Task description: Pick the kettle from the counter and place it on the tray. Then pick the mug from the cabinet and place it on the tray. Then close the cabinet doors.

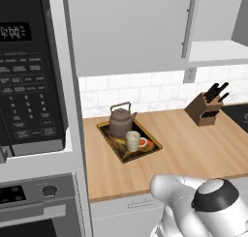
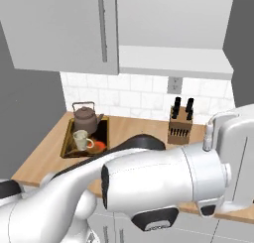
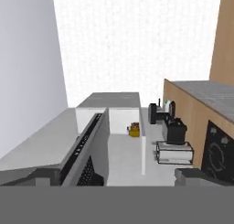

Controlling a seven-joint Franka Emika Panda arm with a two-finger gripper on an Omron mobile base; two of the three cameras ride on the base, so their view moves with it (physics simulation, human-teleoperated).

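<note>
- cabinet doors are what's left I reckon: kettle and mug both sit on the tray on the bench, mug just in front of the kettle.
- Nearest: the arm's elbow, low in the left base view; end effector tips look spread wide, nothing between them.
- Further back, the left door looks shut, with a silver bar handle. The right door stands open past the bare shelf.
- Handling guess: stiff, light, hinged panel. Push flat on its face near the free edge, no pinching needed.
</note>
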